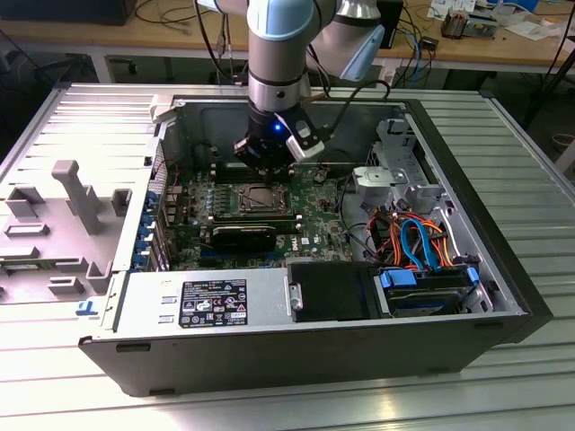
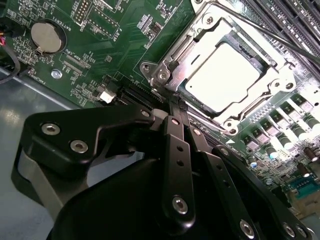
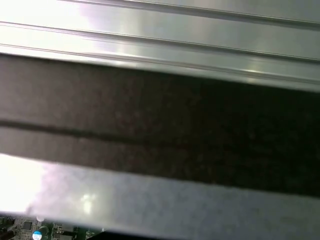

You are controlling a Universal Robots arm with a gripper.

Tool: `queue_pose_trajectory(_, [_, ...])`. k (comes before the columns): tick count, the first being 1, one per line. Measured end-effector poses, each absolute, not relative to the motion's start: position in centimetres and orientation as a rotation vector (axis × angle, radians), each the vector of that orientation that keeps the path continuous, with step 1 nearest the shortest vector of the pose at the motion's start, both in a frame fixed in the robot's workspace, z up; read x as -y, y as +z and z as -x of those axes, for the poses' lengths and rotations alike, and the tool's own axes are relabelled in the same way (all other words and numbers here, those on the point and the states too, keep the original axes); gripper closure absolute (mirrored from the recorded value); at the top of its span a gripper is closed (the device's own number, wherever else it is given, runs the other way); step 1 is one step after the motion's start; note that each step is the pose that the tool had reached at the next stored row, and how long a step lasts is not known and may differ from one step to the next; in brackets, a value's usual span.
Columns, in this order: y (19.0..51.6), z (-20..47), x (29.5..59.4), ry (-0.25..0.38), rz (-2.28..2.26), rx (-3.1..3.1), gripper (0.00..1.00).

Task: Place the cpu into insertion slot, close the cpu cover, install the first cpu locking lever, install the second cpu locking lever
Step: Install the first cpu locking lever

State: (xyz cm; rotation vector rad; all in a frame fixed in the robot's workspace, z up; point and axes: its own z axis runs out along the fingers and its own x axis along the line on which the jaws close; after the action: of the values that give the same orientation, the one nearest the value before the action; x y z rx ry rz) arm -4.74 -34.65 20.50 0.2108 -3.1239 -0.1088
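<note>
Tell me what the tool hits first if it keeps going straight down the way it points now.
Probably the edge of the cpu cover, which lies closed over the cpu in the insertion slot. In the second wrist view the tool ends at that corner; whether it touches is unclear.

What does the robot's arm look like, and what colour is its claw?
The arm is a fat silver-grey tube with light blue caps on its joints. Black cables run beside it. At its end sits the gripper, black, with a small blue light and a white block on its side. In the second wrist view its fingers are flat black metal bars joined by shiny silver screws.
</note>
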Motion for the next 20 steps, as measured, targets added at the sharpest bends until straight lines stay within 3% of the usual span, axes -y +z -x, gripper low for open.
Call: queue_pose_trajectory(20, [21.8,4.2,34.7,-0.110,-0.211,3.123,0.89])
